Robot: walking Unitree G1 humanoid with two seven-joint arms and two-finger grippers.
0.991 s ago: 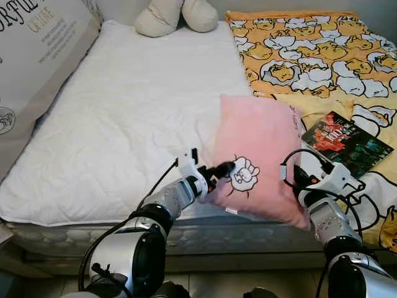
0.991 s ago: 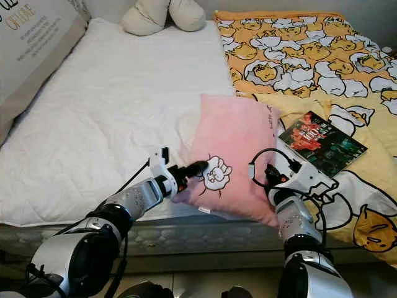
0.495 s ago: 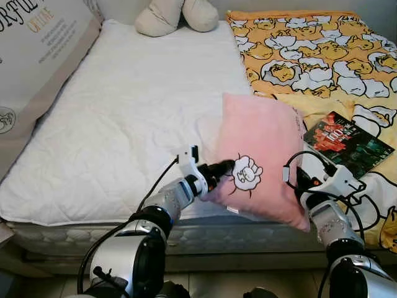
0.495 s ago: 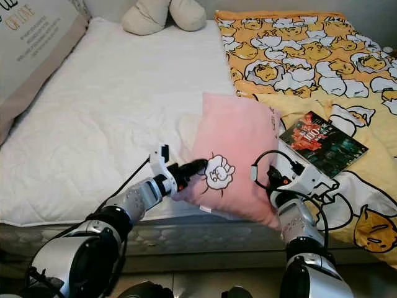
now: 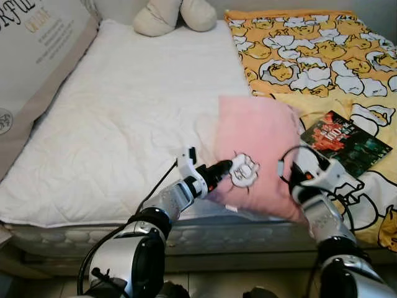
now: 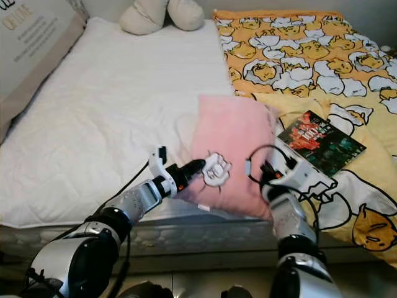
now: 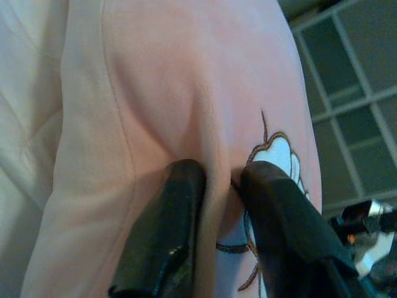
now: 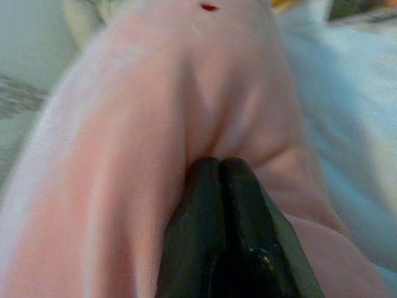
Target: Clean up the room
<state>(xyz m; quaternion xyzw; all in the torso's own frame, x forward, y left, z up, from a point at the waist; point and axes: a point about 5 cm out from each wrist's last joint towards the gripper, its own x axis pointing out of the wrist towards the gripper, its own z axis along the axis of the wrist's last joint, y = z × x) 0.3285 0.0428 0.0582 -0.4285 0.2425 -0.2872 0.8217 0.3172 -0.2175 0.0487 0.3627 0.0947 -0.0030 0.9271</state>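
Both claws, left (image 7: 214, 186) & right (image 8: 220, 171), clenched on pillow (image 5: 254, 133) at bed's (image 5: 124, 124) near edge; next, I reckon: carry it far, w/ grip kept tight.

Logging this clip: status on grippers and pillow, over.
Left gripper and right gripper both pinched shut on pink pillow. Pillow held at bed's near edge. Book lies just right of it on yellow blanket.
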